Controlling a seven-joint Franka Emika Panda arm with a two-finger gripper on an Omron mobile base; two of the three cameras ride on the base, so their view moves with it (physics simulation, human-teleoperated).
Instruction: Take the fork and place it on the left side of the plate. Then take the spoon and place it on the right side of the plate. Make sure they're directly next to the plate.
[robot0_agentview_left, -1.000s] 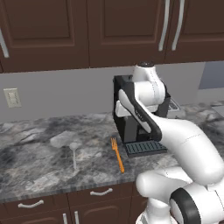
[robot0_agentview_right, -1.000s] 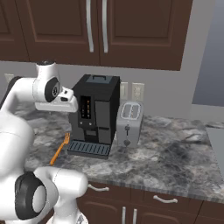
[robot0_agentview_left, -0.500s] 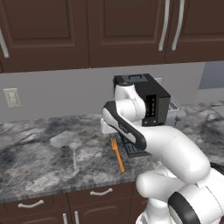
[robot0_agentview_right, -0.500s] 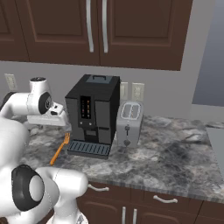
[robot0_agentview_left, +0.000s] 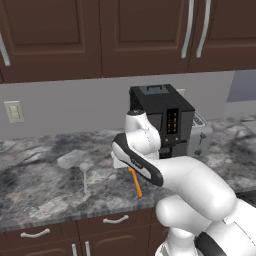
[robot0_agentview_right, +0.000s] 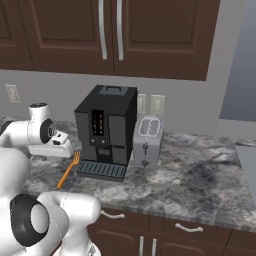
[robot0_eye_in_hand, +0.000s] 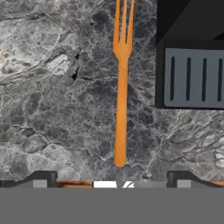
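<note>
Fork lying flat on grey marble counter, center of hand view, tines toward top edge, handle end near bottom. Nothing touching it. Gripper at bottom of frame, fingers spread wide apart, holding nothing. Coffee machine drip tray at upper right, just beside fork. Left base view: plate and spoon at middle left, spoon touching plate's lower edge, well apart from fork.

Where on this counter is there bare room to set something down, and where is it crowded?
Bare marble lies right of the toaster and left of the fork in the hand view. It is crowded where the fork lies close beside the coffee machine's drip tray, and around the plate and spoon.
</note>
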